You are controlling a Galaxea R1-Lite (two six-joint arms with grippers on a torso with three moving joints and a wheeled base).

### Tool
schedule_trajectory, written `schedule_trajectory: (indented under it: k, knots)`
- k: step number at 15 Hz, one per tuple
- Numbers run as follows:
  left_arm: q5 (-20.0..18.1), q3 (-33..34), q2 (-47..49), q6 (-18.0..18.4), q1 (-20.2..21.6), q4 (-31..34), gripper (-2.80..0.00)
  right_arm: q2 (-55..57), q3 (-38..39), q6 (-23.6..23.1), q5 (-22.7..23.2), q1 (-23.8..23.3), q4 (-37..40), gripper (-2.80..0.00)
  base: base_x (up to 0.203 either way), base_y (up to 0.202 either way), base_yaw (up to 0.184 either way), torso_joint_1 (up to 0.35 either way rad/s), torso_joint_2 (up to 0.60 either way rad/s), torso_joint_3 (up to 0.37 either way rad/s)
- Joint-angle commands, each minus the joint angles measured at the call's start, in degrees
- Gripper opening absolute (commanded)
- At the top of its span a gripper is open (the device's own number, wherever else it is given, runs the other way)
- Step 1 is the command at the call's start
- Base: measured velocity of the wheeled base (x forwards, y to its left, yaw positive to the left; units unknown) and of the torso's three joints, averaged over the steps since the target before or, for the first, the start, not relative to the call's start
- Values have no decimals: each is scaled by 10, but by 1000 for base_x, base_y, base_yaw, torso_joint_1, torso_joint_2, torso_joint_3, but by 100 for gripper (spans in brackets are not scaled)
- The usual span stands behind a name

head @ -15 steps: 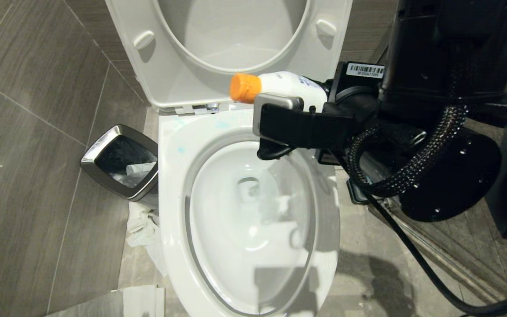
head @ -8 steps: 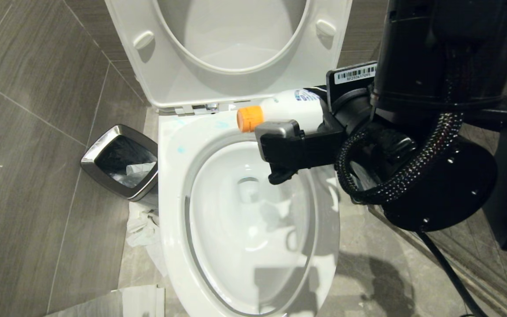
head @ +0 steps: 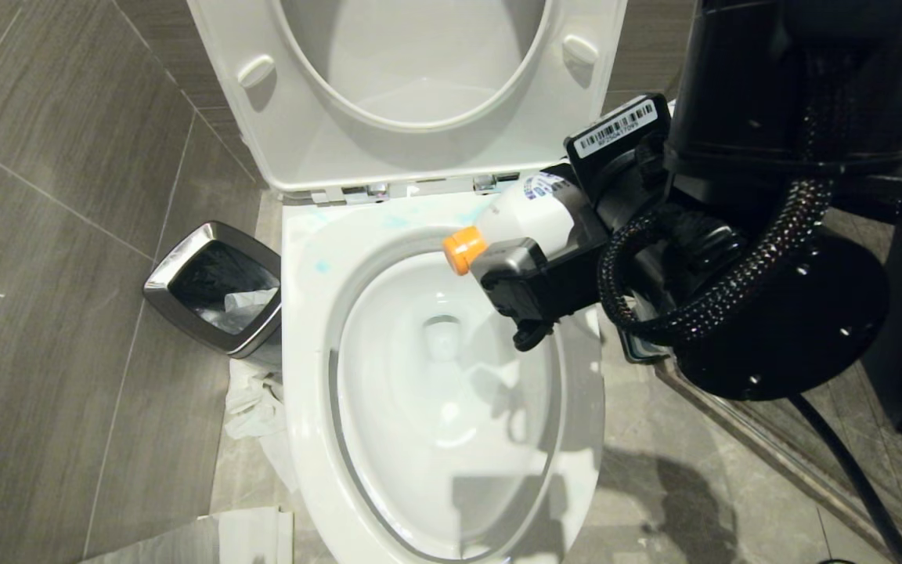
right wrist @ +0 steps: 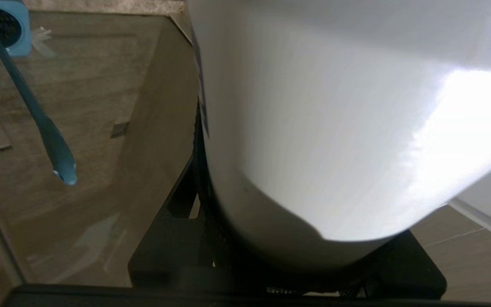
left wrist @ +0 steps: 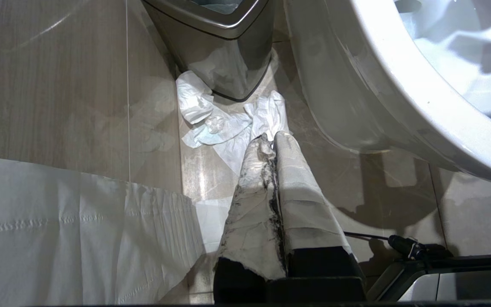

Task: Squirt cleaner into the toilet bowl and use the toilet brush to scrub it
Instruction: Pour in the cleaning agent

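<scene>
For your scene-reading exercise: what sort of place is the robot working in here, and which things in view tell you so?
Most likely a bathroom or toilet cubicle: a white toilet bowl with its seat raised, a steel-rimmed waste bin on the tiled floor, and a toilet brush in its holder.

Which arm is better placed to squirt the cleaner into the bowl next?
Right. The right gripper already holds the cleaner, orange cap tipped down over the toilet bowl. The left gripper is shut, held up above the floor.
</scene>
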Motion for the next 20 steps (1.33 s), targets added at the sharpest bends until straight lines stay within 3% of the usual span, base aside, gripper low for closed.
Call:
schedule_trajectory:
  k: [1, 12, 20]
  knots:
    - [0, 0, 0, 0, 0, 0, -280, 2, -4, -25, -4, 0, -2, -280, 0, 0, 0, 0, 0, 0]
    - [0, 0, 0, 1, 0, 0, -280, 34, -58, -161, -5, 5, -6, -280, 0, 0, 0, 0, 0, 0]
    - [0, 0, 0, 1, 0, 0, -280, 88, -133, -200, -17, 17, -8, -280, 0, 0, 0, 0, 0, 0]
